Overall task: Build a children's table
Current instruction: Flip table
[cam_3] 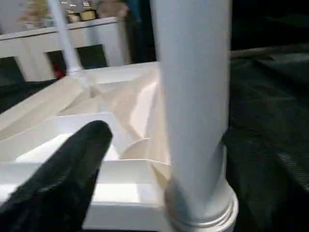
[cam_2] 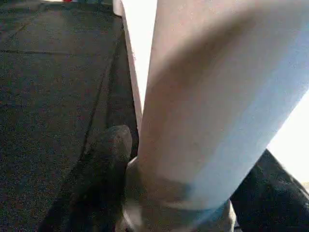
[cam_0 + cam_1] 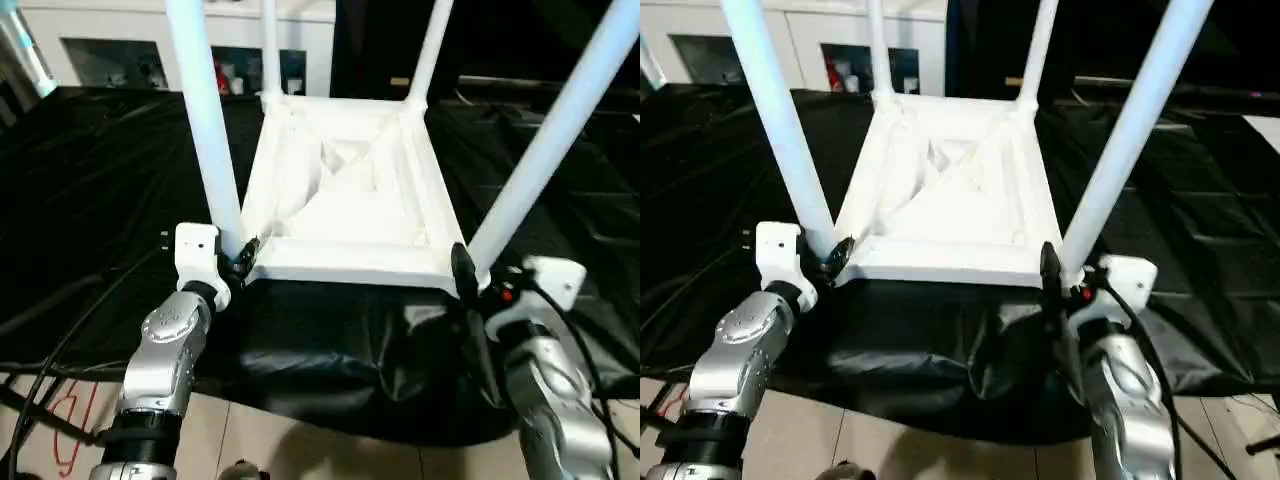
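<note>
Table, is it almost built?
Nearly! The tabletop lies upside down on the black cloth with all four legs standing in its corner sockets. The left gripper and right gripper sit at the two near legs. Turning it upright looks left.

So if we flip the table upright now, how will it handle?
The table is probably light: it looks like hollow white plastic. With four long legs standing up, it's likely unwieldy. The smooth tapered legs may slip in a claw.
</note>
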Controlling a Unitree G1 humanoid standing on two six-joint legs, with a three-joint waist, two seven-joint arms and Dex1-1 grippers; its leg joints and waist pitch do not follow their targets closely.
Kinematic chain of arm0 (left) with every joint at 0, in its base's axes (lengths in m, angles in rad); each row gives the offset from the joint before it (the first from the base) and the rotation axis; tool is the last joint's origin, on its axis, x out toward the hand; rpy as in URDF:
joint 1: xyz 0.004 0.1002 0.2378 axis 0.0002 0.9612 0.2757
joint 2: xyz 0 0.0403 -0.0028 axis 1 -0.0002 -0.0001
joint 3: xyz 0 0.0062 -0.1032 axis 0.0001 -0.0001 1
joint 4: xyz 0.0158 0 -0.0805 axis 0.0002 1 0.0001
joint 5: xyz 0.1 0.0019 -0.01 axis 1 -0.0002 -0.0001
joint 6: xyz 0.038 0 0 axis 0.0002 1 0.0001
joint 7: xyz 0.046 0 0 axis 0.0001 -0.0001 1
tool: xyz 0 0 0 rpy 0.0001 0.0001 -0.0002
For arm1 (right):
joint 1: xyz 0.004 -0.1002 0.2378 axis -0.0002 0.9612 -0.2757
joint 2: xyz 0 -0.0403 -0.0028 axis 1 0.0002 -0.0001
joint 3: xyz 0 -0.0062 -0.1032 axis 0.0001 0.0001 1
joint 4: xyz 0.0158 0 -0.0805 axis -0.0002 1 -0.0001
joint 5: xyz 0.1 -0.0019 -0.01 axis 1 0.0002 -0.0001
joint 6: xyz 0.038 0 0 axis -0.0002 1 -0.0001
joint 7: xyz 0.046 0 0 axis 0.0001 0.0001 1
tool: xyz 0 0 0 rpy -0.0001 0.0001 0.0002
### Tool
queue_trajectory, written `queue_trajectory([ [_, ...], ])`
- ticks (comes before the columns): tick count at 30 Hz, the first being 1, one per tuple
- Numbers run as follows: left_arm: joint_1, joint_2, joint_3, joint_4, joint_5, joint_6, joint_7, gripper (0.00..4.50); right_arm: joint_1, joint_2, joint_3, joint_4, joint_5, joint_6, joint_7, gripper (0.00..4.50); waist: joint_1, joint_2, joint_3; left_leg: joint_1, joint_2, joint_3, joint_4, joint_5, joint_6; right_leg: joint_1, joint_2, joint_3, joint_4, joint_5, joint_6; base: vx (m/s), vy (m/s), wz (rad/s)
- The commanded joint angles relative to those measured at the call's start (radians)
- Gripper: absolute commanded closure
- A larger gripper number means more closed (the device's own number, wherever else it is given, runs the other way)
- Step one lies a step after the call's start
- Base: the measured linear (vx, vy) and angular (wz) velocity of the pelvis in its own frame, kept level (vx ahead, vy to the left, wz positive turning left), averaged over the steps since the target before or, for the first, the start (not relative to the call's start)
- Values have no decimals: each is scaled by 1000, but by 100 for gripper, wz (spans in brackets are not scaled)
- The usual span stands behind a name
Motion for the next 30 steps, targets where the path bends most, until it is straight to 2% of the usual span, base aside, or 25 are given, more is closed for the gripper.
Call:
queue_trajectory([
  [1,-21,-3,-10,-11,-9,10,-6,184,37,-34,1,-65,36,15,54,1,-1,9,-57,19,32,-13,-78,-213,3,39,-68,42,-79,-25,-149,0,0,0],
  [3,-23,-4,-8,-10,-14,16,-9,184,64,-61,4,-98,71,43,104,0,1,10,-58,18,33,-14,-76,-204,10,41,-67,42,-79,-7,-145,0,0,0],
  [4,-25,-7,-3,-10,-28,25,-17,184,105,-112,22,-155,165,135,204,0,1,12,-59,17,32,-15,-75,-198,16,41,-67,41,-77,5,-147,0,0,0],
  [5,-25,-7,-3,-11,-29,26,-18,184,108,-117,24,-160,174,145,213,0,1,10,-58,18,31,-14,-74,-197,24,44,-65,41,-78,12,-149,0,0,0],
  [7,-28,-18,13,-14,-57,41,-21,184,110,-148,47,-175,190,185,255,0,1,13,-58,15,30,-15,-71,-189,35,43,-66,40,-79,20,-158,0,0,0],
  [9,-27,-42,37,-32,-111,67,-31,184,66,-169,101,-157,153,237,265,0,-1,11,-56,15,30,-14,-72,-201,32,41,-68,40,-82,-32,-166,0,0,0],
  [10,-27,-65,58,-52,-159,95,-35,184,13,-167,141,-126,114,271,251,0,-5,11,-56,15,29,-15,-73,-198,23,41,-66,37,-82,-64,-174,0,0,0],
  [11,-28,-81,73,-62,-188,110,-30,184,-18,-154,149,-107,116,282,245,0,-12,8,-55,13,28,-14,-73,-197,18,39,-67,38,-84,-90,-180,0,0,0],
  [12,-30,-87,80,-66,-201,116,-28,184,-32,-147,145,-103,146,314,243,0,-11,10,-55,14,29,-14,-73,-198,17,38,-70,38,-85,-108,-179,0,0,0],
  [13,-32,-97,90,-74,-224,134,-26,184,-61,-141,153,-97,180,352,254,0,-10,7,-55,16,28,-11,-70,-191,21,35,-70,41,-86,-122,-178,0,0,0],
  [15,-33,-101,94,-79,-235,141,-29,184,-72,-145,165,-100,192,362,269,0,-5,9,-58,13,29,-11,-67,-153,29,38,-71,42,-83,-96,-175,0,0,0],
  [16,-32,-111,99,-92,-257,147,-38,184,-83,-163,186,-110,218,408,292,0,-2,2,-61,13,30,-8,-64,-128,36,37,-69,42,-79,-56,-178,0,0,0],
  [17,-32,-111,99,-92,-258,147,-38,184,-83,-164,186,-110,219,410,292,0,1,6,-62,12,29,-9,-62,-113,38,39,-68,42,-74,-33,-184,0,0,0],
  [18,-31,-120,106,-102,-279,161,-39,184,-92,-176,201,-111,222,433,306,0,1,-5,-63,8,28,-7,-61,-87,49,43,-67,40,-72,6,-187,0,0,0],
  [19,-29,-132,115,-114,-299,177,-40,184,-107,-180,212,-104,232,479,310,0,4,-10,-64,8,28,-7,-61,-80,56,43,-68,38,-69,21,-191,0,0,0],
  [20,-27,-140,123,-124,-308,191,-41,184,-120,-180,217,-99,235,511,312,0,5,-1,-63,10,28,-8,-61,-82,58,41,-68,37,-68,16,-198,0,0,0],
  [21,-26,-150,132,-131,-315,201,-36,184,-132,-177,222,-91,231,524,316,0,2,-13,-63,10,29,-6,-61,-88,59,41,-68,38,-70,6,-201,0,0,0],
  [22,-25,-157,140,-138,-323,207,-32,184,-140,-175,223,-90,242,544,319,0,3,-14,-61,9,29,-6,-62,-88,59,42,-69,38,-69,-1,-201,0,0,0],
  [23,-25,-161,144,-142,-328,211,-28,184,-143,-173,223,-91,248,551,320,0,4,-8,-60,12,31,-6,-62,-95,56,38,-71,39,-73,-19,-196,0,0,0],
  [27,-19,-160,137,-151,-331,217,-28,184,-160,-142,195,-70,264,550,273,0,5,-12,-61,13,32,-6,-64,-97,46,39,-71,40,-72,-6,-185,0,0,0],
  [29,-15,-164,130,-160,-342,227,-27,184,-211,-72,127,10,276,561,155,0,3,-11,-61,14,30,-7,-65,-95,35,36,-71,40,-71,-13,-185,0,0,0],
  [30,-15,-165,130,-161,-342,228,-27,184,-214,-67,123,15,277,561,148,0,2,-11,-61,15,29,-6,-65,-96,31,35,-71,39,-71,-16,-188,0,0,0],
])
